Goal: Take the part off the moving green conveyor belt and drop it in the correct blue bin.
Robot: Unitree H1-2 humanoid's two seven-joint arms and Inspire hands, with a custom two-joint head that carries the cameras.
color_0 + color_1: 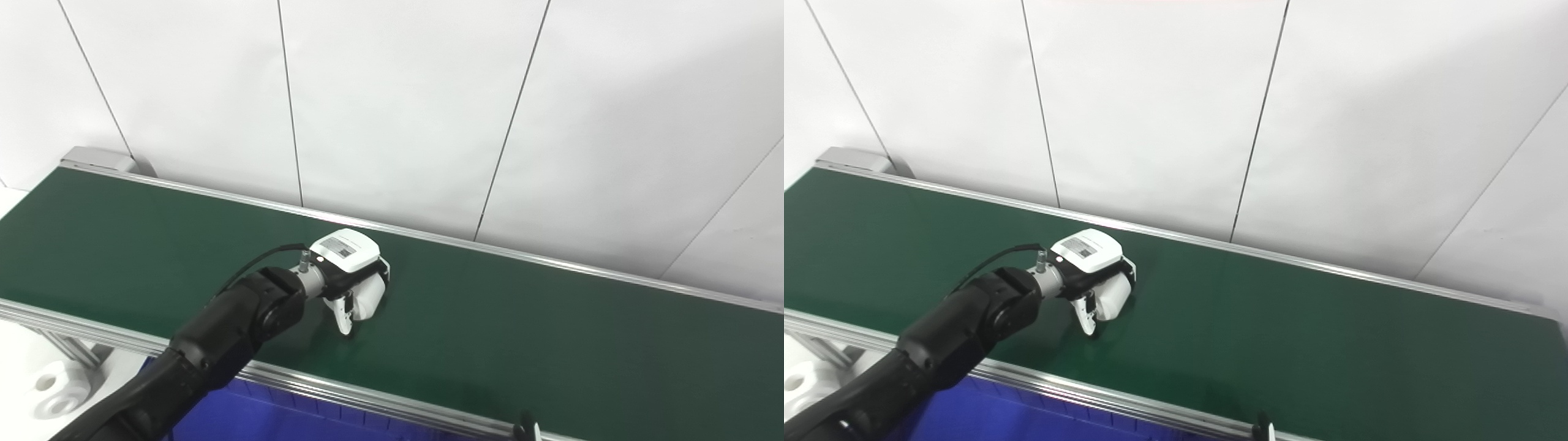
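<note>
Reaching: left hand is pressing down mid-belt, fingers curling around a white part.
Grip: looking clenched on it, though the palm is covering most of it.
Part: sitting on the green conveyor belt; likely rigid, light plastic, smooth, best taken across its rounded sides.
Bin: blue bin lying at the near edge, partly cut off.
Right hand: only a tip is showing at bottom; state unreadable.

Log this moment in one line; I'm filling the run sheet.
left hand: on conveyor belt, closed around white part | right hand: at bottom edge | blue bin: below
</note>
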